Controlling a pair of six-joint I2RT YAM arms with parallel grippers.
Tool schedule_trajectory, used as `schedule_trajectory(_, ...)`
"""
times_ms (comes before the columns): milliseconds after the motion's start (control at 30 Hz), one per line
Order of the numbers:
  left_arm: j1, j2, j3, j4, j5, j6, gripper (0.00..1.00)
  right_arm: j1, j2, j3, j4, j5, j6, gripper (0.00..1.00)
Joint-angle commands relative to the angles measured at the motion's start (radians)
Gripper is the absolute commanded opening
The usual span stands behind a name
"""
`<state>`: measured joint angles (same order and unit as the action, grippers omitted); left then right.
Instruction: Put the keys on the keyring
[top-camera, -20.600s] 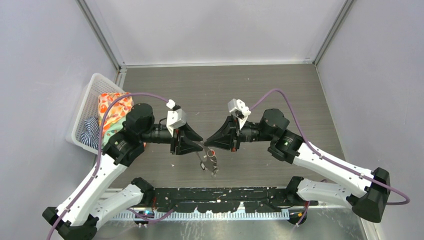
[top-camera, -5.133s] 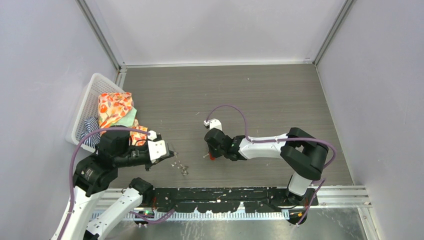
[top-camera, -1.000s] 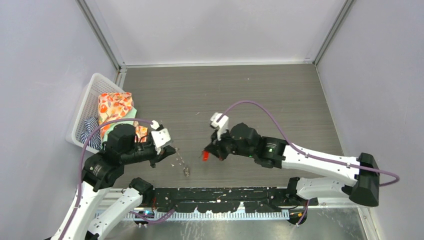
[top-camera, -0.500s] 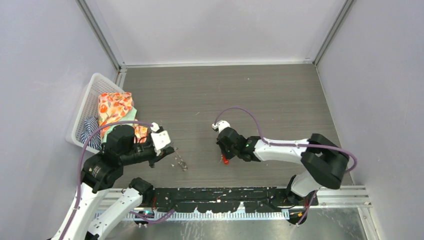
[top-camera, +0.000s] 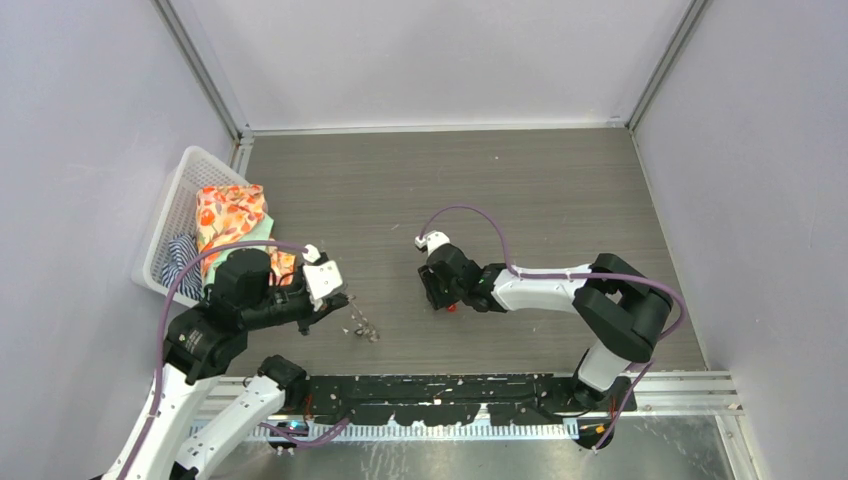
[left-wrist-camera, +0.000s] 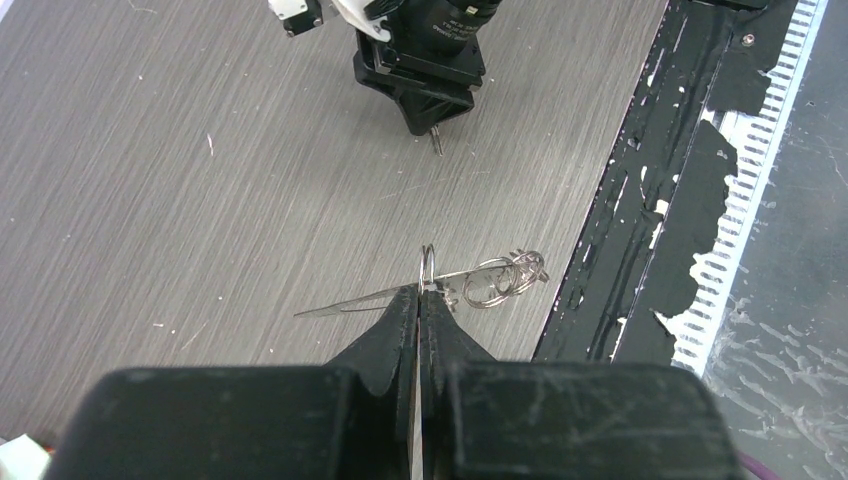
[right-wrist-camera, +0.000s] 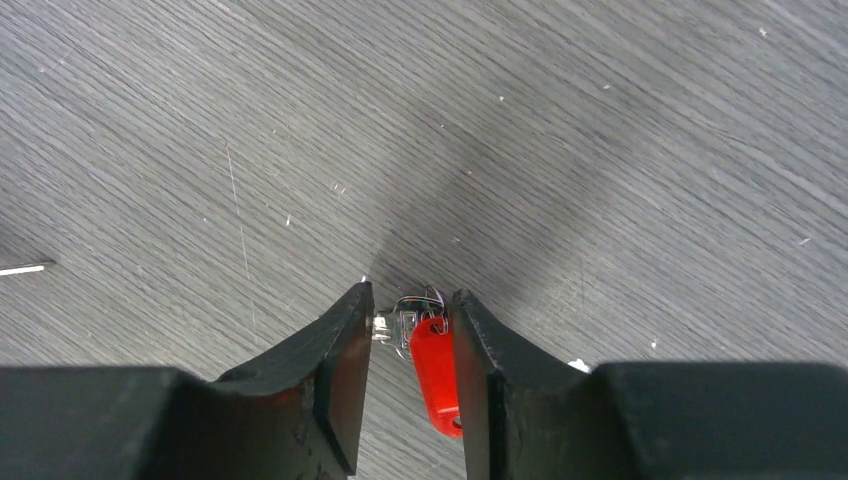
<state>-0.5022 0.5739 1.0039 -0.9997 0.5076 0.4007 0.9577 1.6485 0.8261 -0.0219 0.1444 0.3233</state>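
Over the last second we see the right gripper (top-camera: 442, 299) shift slightly to the right, just below the frame's centre. Its jaws, closed before, have parted, and the red key (right-wrist-camera: 435, 372) now lies loose between them on the table (top-camera: 560, 200).

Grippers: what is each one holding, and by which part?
Left gripper pinches the keyring by its wire. Right gripper seems to hold nothing; the red key lies between its open jaws.
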Motion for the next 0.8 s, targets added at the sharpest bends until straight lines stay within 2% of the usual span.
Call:
schedule_trajectory(0, 0.001, 0.006, 0.039, 0.039, 0.004, 0.005, 0.00, -0.002, -0.059, 0.018, 0.017, 0.003, -0.008, 0.42)
schedule_trajectory(100, 0.001, 0.008, 0.041, 0.040, 0.005, 0.003, 0.00, -0.002, -0.093, 0.005, -0.015, 0.008, 0.007, 0.48)
schedule_trajectory(167, 0.001, 0.010, 0.044, 0.045, 0.005, 0.003, 0.00, -0.004, -0.105, -0.007, -0.026, 0.012, 0.020, 0.49)
schedule_trajectory(467, 0.001, 0.009, 0.044, 0.049, 0.000, 0.001, 0.00, -0.058, -0.098, -0.054, 0.019, -0.068, 0.061, 0.42)
schedule_trajectory(767, 0.001, 0.014, 0.047, 0.048, -0.001, 0.003, 0.00, -0.101, -0.067, -0.062, 0.099, -0.192, 0.077, 0.40)
